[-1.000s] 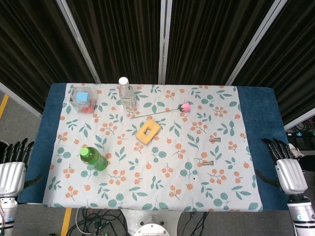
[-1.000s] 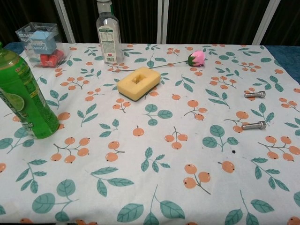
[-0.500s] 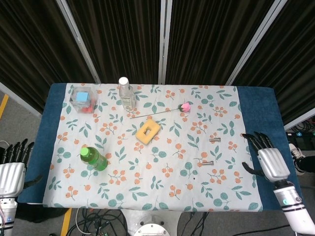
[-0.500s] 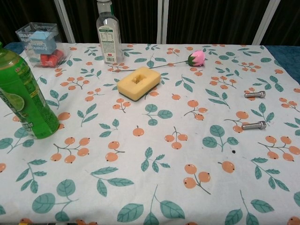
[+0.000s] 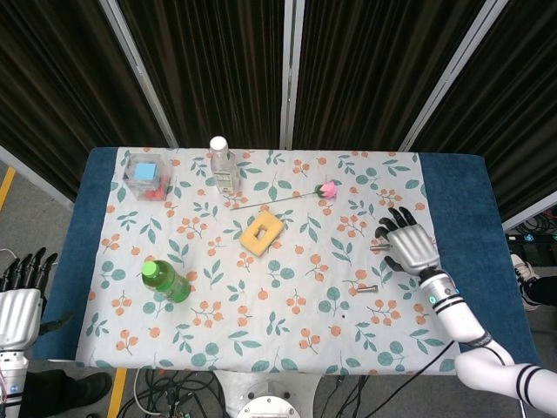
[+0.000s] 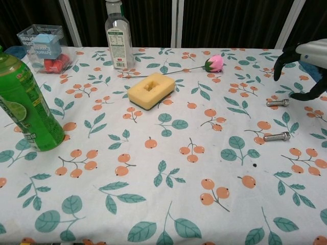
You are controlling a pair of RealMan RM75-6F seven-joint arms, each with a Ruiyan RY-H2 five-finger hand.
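Observation:
My right hand hovers over the right part of the table with its fingers spread and nothing in them. It also shows at the top right of the chest view, right hand. Just beside and below its fingers lies a small metal bolt. A second bolt lies a little nearer the front edge. My left hand stays off the table's left front corner, fingers straight and apart, holding nothing.
On the floral cloth stand a green bottle, a clear bottle and a clear box of blocks. A yellow sponge lies mid-table, with a pink rose on a thin stem behind it.
My right hand has moved from off the table's right edge in over the cloth, up and left to the upper bolt. The left hand has barely moved.

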